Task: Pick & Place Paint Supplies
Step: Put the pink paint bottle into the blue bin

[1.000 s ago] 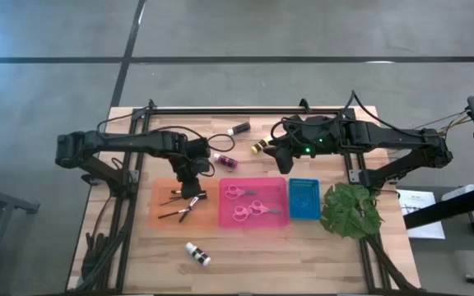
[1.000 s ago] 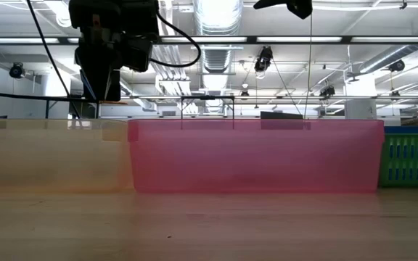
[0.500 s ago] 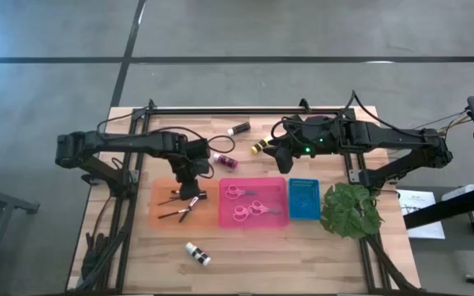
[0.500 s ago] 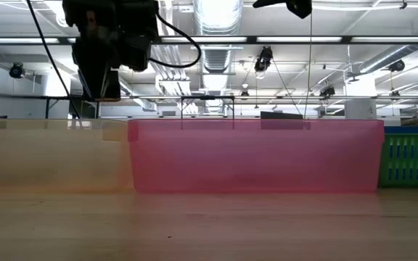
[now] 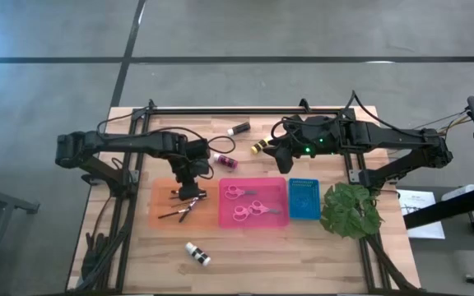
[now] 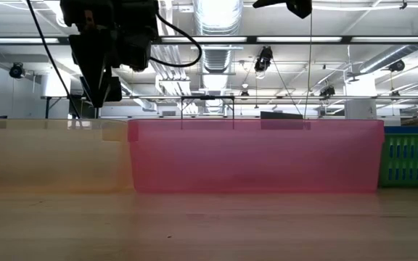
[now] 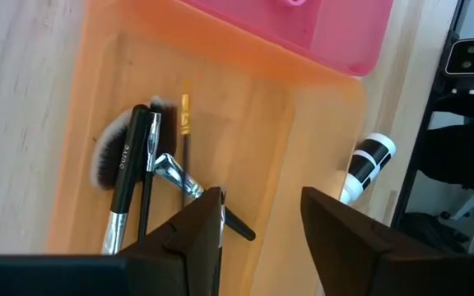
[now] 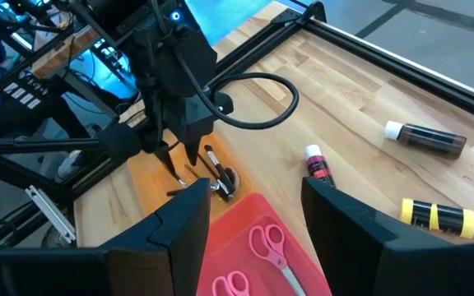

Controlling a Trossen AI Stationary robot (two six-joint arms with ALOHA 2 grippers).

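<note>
Several dark-handled brushes lie flat in the orange tray. My left gripper hangs open just above them, fingers slanting down, with nothing between them. One brush's dark handle end lies on the tray floor below the gap. Two pink-handled scissors lie in the pink tray. Black, yellow, pink and white paint bottles lie on the table. My right gripper waits open, raised over the table's far middle.
A blue basket stands right of the pink tray, and a green plant sits at the table's right edge. A black cable loops above the wood behind the orange tray. Bare wood lies along the near edge around the white bottle.
My left gripper has opened its fingers while staying in place above the orange tray. The right arm has kept still.
</note>
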